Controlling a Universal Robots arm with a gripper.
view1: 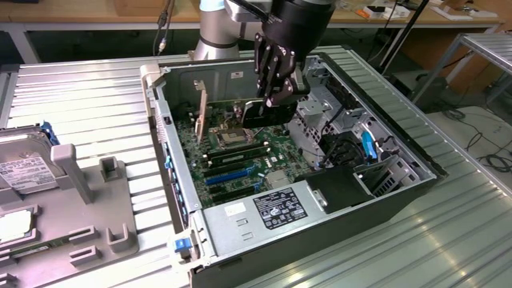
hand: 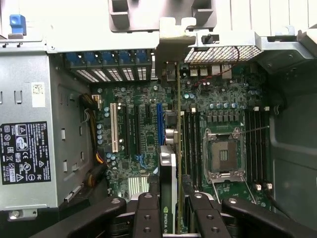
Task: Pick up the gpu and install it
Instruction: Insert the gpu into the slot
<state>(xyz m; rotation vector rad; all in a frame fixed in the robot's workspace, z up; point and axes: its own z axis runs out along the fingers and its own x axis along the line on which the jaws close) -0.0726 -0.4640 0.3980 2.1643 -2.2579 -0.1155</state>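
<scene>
Up close, in the wrist view, the black metal gripper (hand: pixel 171 210) has its jointed fingers (hand: pixel 147 213) drawn in narrow on the gpu (hand: pixel 168 186), a slim, flat, dark greenish card seen edge-on with a black-and-silver cooler on one face. The gpu runs straight away from the jaws across the green motherboard (hand: pixel 141 144), with a long blue expansion slot (hand: pixel 159 124) just beside it on one side and a row of dark memory slots (hand: pixel 190 144) on the other. Its lower edge hangs above the board, not in a slot. Its silver end bracket (hand: pixel 171 42) reaches the rear wall of the case, beside the blue-tabbed slot covers (hand: pixel 106 59). Past the memory slots lies the square silver processor socket (hand: pixel 222 156), and a grey boxy power supply (hand: pixel 29 99) with a black label sits at the opposite end of the board. In the exterior view the gripper (view1: pixel 274 102) hangs inside the open black and silver computer case (view1: pixel 164 114), holding the gpu (view1: pixel 228 110) on edge over the board, bracket toward the exterior view's left. The case lies on a ribbed metal table (view1: pixel 88 96). Well apart, at the exterior view's left, a boxy silver hard drive (view1: pixel 20 168) with a white label rests by a grey plastic fixture (view1: pixel 104 234).
</scene>
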